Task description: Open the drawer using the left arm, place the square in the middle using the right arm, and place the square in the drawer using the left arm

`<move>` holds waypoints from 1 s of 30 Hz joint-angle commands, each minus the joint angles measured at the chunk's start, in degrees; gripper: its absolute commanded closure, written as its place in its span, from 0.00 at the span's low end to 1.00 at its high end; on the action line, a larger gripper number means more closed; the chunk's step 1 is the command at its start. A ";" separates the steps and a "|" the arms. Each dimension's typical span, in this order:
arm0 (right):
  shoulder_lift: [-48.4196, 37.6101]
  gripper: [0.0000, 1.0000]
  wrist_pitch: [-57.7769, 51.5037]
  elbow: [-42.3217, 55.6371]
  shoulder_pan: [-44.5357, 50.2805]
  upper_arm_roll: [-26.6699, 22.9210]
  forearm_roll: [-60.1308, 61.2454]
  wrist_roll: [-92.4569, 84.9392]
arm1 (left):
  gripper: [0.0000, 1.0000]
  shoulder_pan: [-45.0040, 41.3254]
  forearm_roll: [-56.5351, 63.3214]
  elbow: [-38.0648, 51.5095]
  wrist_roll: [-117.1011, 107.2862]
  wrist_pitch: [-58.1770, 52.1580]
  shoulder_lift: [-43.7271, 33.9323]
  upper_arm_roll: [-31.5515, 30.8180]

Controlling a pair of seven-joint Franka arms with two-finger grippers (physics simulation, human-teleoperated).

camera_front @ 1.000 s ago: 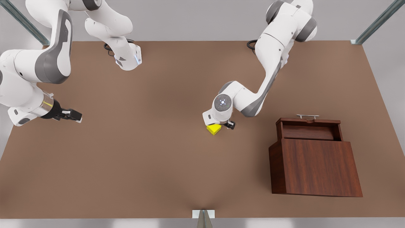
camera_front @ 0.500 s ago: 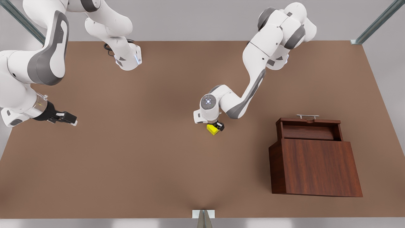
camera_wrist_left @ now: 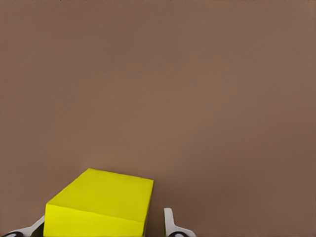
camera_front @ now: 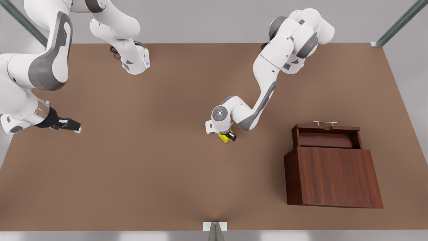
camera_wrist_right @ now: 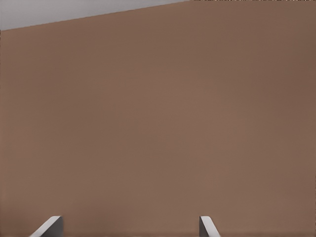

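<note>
— What has changed for us?
— Our left hand (camera_front: 228,136) has come down around the small bright yellow cube (camera_front: 223,138) mid-bench (camera_front: 150,167), fingers astride, not clamped.
— And our right hand (camera_front: 71,125)?
— Waiting apart, well off; the dark wood drawer (camera_front: 326,137) stands open.

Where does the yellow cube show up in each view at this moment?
Front view: the yellow cube sits mid-table, under the left claw.
Left wrist view: the cube lies close up between that claw's fingertips.
Right wrist view: not in it.
Shared landmark: the brown tabletop, also seen in both wrist views.
</note>
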 commanded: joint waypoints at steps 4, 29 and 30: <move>0.08 0.00 0.00 0.00 -0.01 0.00 0.00 0.00 | 0.27 0.00 0.00 0.00 0.00 0.01 0.19 0.00; 0.08 0.00 0.79 -0.09 -0.36 -0.09 -0.08 0.00 | 0.28 1.41 -12.39 0.09 34.97 -27.50 -22.66 19.25; 0.08 0.00 0.79 0.00 -0.45 -0.09 -0.08 0.00 | 0.28 1.41 -12.48 -0.09 37.96 -27.77 -23.01 20.83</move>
